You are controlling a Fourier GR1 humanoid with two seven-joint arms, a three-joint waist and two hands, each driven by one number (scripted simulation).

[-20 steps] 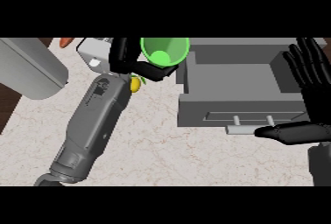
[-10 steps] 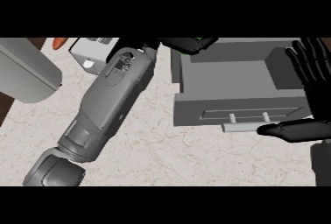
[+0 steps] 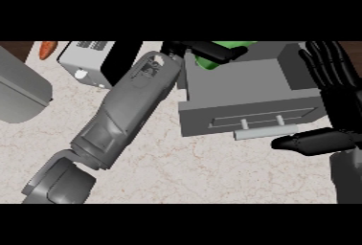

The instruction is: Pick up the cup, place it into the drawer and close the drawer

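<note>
- Cup (image 3: 212, 61) first: we see only a sliver of green, mostly hidden under our left hand (image 3: 205, 49), at the far back edge of the open drawer (image 3: 240, 88).
- Our left hand has opened and is letting go of the tipping cup, with the grey forearm stretching up from the lower left of the view.
- Directly below and to the right of that hand lies the drawer's bare grey floor; we judge the cup is over or just at the rear of the compartment, though we cannot tell whether it touches the floor.
- We judge the cup to be light, stiff and smooth-sided, so it could slide in the fingers. A wrap round its wall, as we had it, suits better than a pinch at the rim.
- Being hollow and light, it may tip on release; it is best let go upright and low.
- Our right hand (image 3: 332, 86) rests open at the right edge of the view, fingers straight up and thumb out, just beside the drawer's right wall.
- The drawer handle (image 3: 263, 129) sits on the front panel, near that right thumb, and the closing push is not yet done.
- To the left of our left forearm stand a white appliance (image 3: 86, 60) and a grey rounded object (image 3: 21, 93).
</note>
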